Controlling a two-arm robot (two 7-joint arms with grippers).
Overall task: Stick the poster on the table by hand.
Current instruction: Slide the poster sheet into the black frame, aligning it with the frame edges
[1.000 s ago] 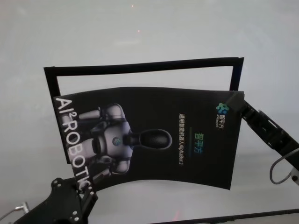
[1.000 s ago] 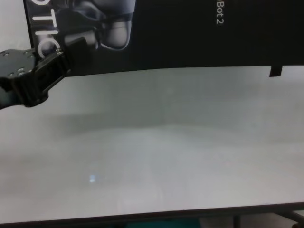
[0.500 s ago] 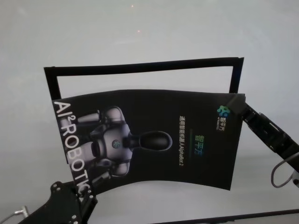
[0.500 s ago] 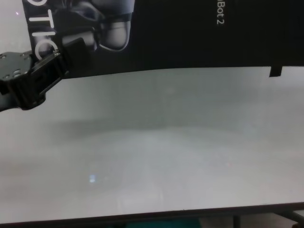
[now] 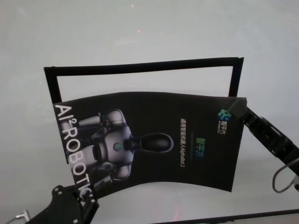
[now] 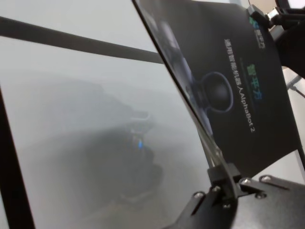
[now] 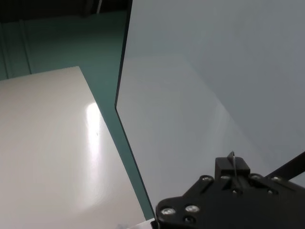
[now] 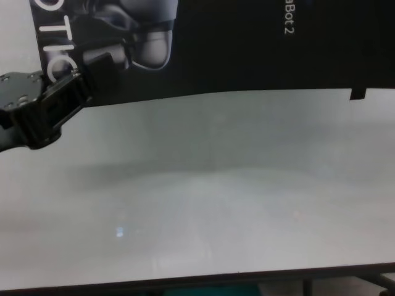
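One pale grey counter [image 5: 140, 32] filled the scene, with teal floor past its edge in the right wrist view. One black tape frame [image 5: 140, 66] lay on it. One poster [image 5: 154, 140] hung bowed above, overlapping the frame's near part, the left hand [image 5: 86, 193] pinching its near-left corner, the right hand [image 5: 236, 111] its far-right corner.

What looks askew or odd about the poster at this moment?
The poster is not flat: it bows between the left hand at its near-left corner and the right hand at its far-right corner. It also sits rotated against the black strip frame on the table, covering the frame's near part.
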